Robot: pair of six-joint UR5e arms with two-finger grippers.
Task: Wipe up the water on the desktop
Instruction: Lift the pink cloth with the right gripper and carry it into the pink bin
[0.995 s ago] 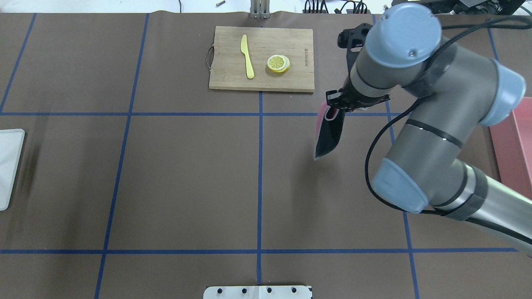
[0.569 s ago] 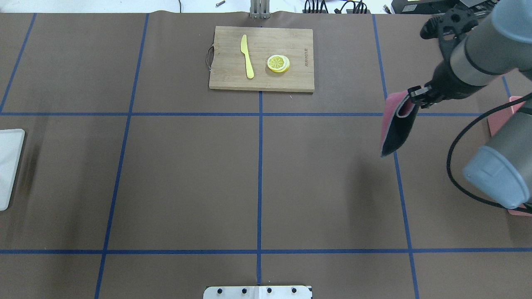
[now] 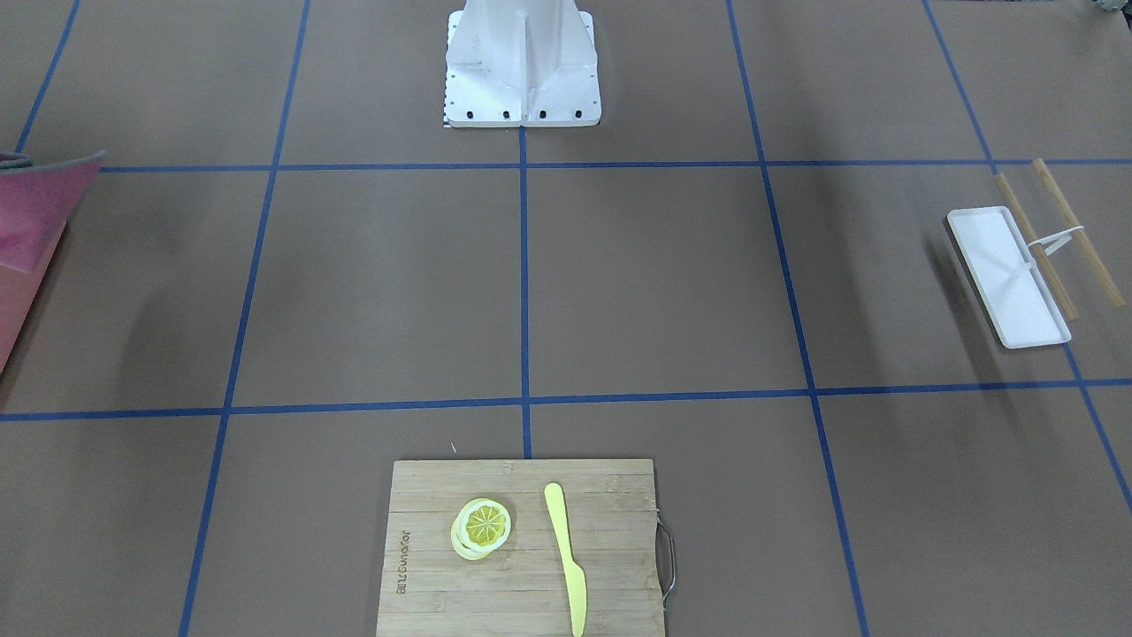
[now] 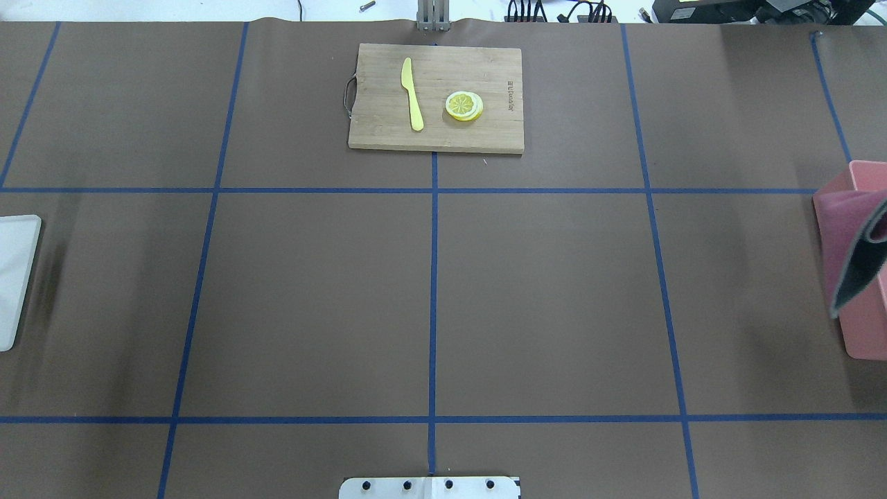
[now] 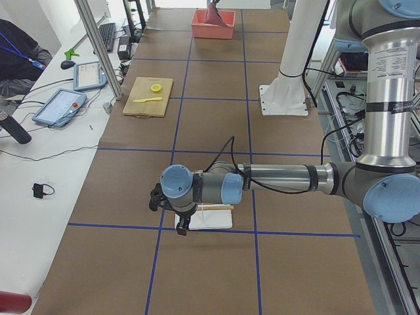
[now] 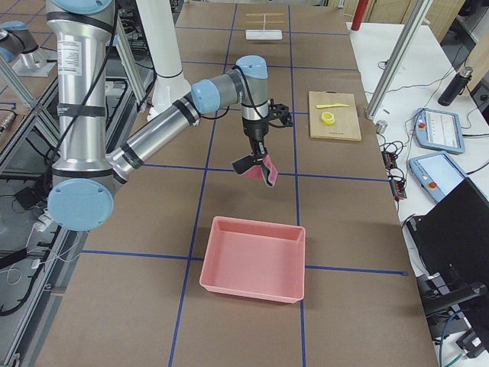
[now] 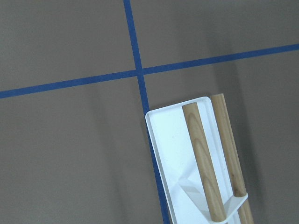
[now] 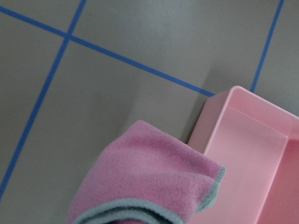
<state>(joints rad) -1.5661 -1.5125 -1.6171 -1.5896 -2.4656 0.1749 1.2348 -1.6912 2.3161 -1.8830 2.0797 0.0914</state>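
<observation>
The desktop [image 4: 312,291] is brown with blue tape lines; I see no water on it. A pink cloth with a grey-edged dark back [image 4: 856,249] hangs in the air over the left wall of the pink bin [image 4: 866,333]. It also shows in the right wrist view [image 8: 145,182] and the front view [image 3: 35,212]. In the right side view the cloth [image 6: 261,170] hangs from my right gripper [image 6: 257,153]; its jaws are closed on it. My left gripper [image 5: 182,226] hovers by the white tray [image 5: 207,218]; I cannot tell if it is open.
A bamboo cutting board [image 4: 436,97] with a yellow knife [image 4: 412,93] and lemon slices [image 4: 464,105] lies at the far middle. The white tray [image 3: 1008,274] holds wooden sticks [image 3: 1057,230] on my left. The robot base plate [image 4: 429,487] is at the near edge.
My right arm swung to the right with the cloth, from the table's middle right to the pink bin at the right edge. The arm has left the overhead view.
</observation>
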